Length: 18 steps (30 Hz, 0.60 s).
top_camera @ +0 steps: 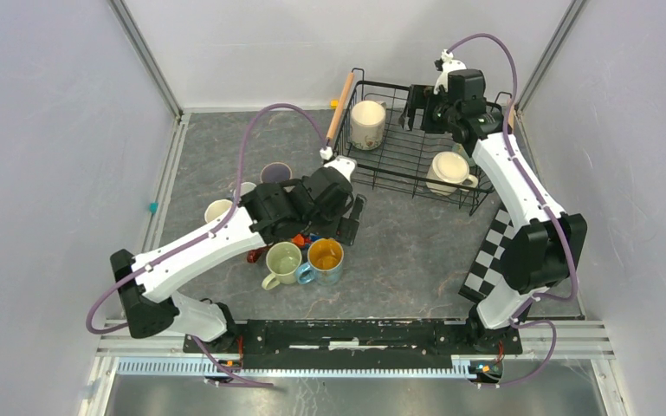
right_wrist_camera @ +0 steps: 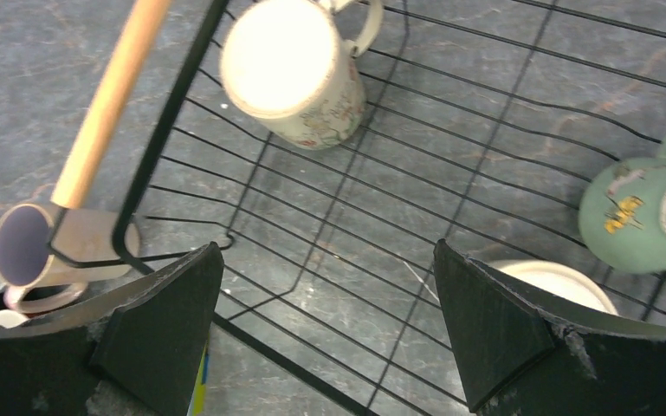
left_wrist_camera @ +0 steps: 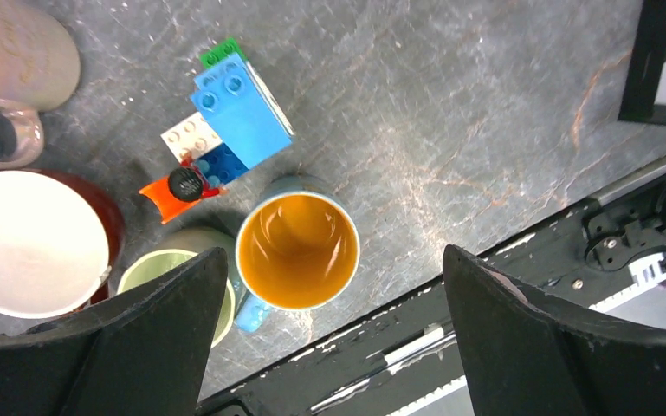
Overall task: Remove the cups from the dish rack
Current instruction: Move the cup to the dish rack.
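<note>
The black wire dish rack [top_camera: 396, 162] stands at the back right. It holds a cream mug [top_camera: 368, 124] on the left and another cream mug [top_camera: 447, 172] at the front right. In the right wrist view the rack [right_wrist_camera: 171, 117] also holds a floral cream mug [right_wrist_camera: 290, 74], a teal-green mug [right_wrist_camera: 649, 208] on its side and a cream rim [right_wrist_camera: 554, 282]. My right gripper [top_camera: 416, 108] [right_wrist_camera: 329, 329] hangs open and empty over the rack. My left gripper [top_camera: 351, 221] [left_wrist_camera: 333, 321] is open and empty above the table, beside a blue mug with a yellow inside [left_wrist_camera: 297, 251] [top_camera: 325, 260].
On the table stand a pale green mug [top_camera: 281, 262] [left_wrist_camera: 160, 269], a dark red mug [left_wrist_camera: 30, 238], a pink-beige mug [left_wrist_camera: 9, 61], a cream mug [top_camera: 218, 211] and a grey mug [top_camera: 274, 174]. Toy blocks [left_wrist_camera: 221, 130] lie among them. A checkerboard [top_camera: 489, 256] lies at the right.
</note>
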Tool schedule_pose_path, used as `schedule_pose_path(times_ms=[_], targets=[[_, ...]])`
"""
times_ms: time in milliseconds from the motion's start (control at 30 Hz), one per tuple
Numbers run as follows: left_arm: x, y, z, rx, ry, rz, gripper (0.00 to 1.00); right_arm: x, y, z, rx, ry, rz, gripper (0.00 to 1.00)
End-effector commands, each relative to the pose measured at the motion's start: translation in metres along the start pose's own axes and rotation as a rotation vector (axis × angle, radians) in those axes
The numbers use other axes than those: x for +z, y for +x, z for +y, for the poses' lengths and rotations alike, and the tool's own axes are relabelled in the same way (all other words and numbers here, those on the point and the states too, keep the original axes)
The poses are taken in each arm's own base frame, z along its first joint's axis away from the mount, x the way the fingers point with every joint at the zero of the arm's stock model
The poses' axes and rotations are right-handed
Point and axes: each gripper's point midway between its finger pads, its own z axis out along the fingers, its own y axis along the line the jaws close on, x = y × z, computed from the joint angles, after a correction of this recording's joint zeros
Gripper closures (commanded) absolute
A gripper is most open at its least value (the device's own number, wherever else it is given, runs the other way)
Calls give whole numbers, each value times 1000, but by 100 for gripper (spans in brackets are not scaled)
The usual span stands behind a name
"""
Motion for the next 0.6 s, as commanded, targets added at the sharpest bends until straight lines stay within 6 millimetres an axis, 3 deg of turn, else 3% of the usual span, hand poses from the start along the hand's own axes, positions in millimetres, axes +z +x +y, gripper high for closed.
schedule_pose_path(times_ms=[0, 367, 567], targets=[[-27, -32, 8, 9, 36, -112, 0, -10, -5, -26, -51, 152, 2, 2], [-22, -37, 2, 48, 101, -112, 0, -30, 49, -87, -38, 352, 122, 2], [-21, -35, 2, 53, 117, -106, 0, -30, 80, -104, 22, 359, 145, 2]])
